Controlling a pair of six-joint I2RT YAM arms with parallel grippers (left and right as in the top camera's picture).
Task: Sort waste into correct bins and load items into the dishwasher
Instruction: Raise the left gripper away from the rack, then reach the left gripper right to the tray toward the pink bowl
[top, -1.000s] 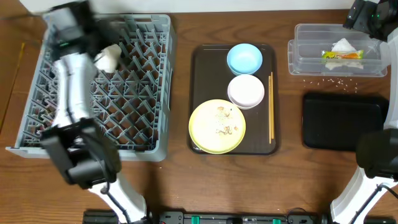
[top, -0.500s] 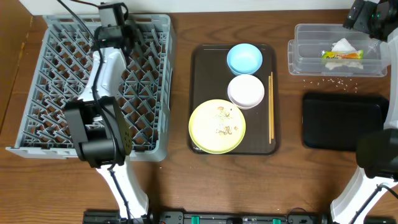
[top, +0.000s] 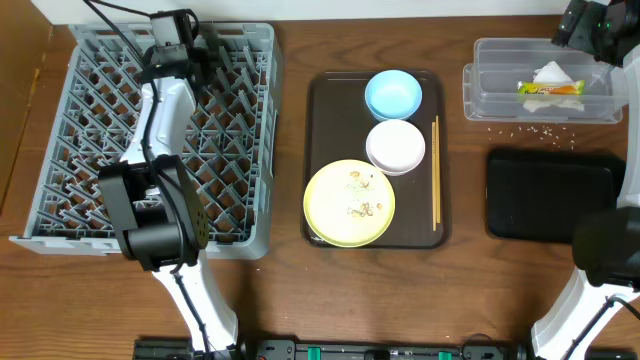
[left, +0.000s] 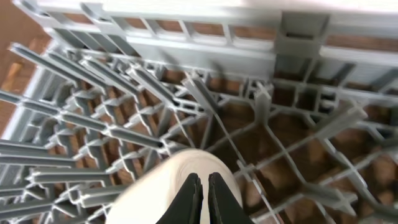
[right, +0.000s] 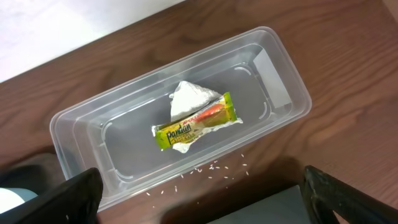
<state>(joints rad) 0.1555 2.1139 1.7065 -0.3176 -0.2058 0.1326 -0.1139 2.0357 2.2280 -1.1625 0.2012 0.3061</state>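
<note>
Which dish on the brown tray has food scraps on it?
The yellow plate, the biggest of the three: brownish bits lie on its middle. The blue bowl and white bowl look clean.

- Dark brown wood-grain counter (top: 280, 300), slightly glossy, pretty evenly lit.
- Past its far edge there's a pale whitish surface (right: 56, 25).
- Black rail (top: 400, 352) along the near edge.

Bright, even light, faint shadows; white cup (left: 155, 193) blurred in left wrist view.
</note>
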